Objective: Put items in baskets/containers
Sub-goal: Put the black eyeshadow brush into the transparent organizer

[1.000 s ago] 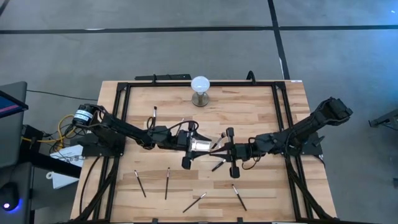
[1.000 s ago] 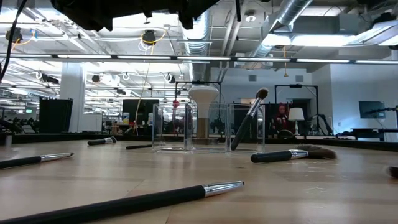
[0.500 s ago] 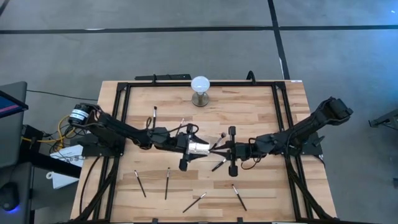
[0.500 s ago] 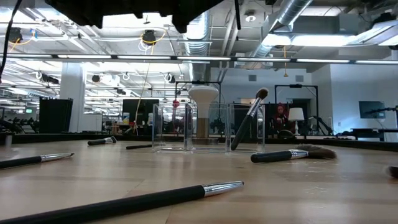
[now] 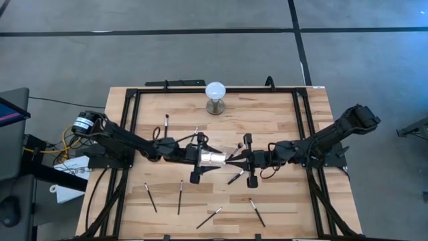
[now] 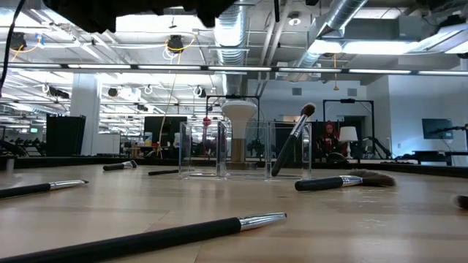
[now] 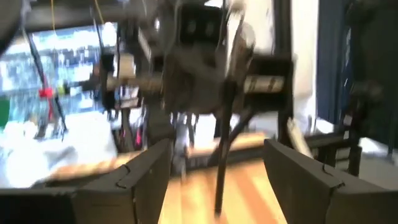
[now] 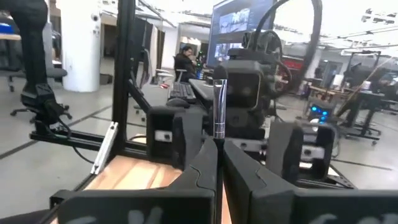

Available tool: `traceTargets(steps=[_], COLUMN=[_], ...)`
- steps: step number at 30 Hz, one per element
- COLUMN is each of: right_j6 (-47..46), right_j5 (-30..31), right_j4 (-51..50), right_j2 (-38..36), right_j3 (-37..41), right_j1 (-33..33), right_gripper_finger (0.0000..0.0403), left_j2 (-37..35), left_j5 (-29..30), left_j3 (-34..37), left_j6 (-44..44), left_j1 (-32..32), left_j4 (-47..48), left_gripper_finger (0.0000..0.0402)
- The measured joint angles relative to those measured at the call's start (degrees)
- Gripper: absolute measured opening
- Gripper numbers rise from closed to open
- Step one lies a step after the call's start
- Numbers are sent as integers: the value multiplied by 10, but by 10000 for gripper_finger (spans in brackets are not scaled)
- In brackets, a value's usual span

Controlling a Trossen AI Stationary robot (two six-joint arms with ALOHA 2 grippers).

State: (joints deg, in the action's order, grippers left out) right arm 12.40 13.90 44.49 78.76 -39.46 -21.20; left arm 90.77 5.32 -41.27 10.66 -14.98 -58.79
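The clear holder (image 5: 214, 158) stands mid-table; in the low view the holder (image 6: 245, 150) has one brush (image 6: 292, 142) leaning inside it, head up. My right gripper (image 5: 232, 160) hovers just right of the holder, shut on a slim brush (image 8: 219, 93). My left gripper (image 5: 204, 159) is open at the holder's left end, above the table; its wrist view shows the open gripper (image 7: 216, 152) facing my right gripper. Several brushes lie flat on the wood, among them a fan-headed brush (image 6: 340, 182). My right gripper pinches a slim brush between its two shut fingers (image 8: 205, 165). The silver ferrule (image 8: 219, 118) rises just past the fingertips, and the dark part runs down below the fingers. The brush is lifted clear of the table.
A white globe on a metal base (image 5: 215, 94) stands near the far edge. Loose brushes lie near the front edge (image 5: 179, 196), (image 5: 209, 217), (image 5: 257, 212), and one lies toward the far left (image 5: 166, 124). A long brush (image 6: 146, 241) lies close to the low camera. A black frame rims the table.
My left gripper has drawn back a little toward the table's left edge, staying open. My right gripper has risen slightly, still shut on its brush. The holder and the brush leaning in it have not moved.
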Motion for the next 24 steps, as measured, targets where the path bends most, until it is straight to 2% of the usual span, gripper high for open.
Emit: traceTargets(steps=[6,14,24], right_j6=[-4,-4,-8], right_j5=[-5,-8,-5], right_j4=[-3,-5,-23], right_j2=[3,3,3], right_j3=[0,0,0], right_j1=[0,0,0], right_gripper_finger=[2,2,2], left_j2=[24,75,70], left_j5=[6,7,22], left_j3=[-5,-53,-62], left_j6=[-1,-4,-4], left_j1=[3,3,-1], left_j4=[-30,-31,-22], left_gripper_finger=[251,243,200])
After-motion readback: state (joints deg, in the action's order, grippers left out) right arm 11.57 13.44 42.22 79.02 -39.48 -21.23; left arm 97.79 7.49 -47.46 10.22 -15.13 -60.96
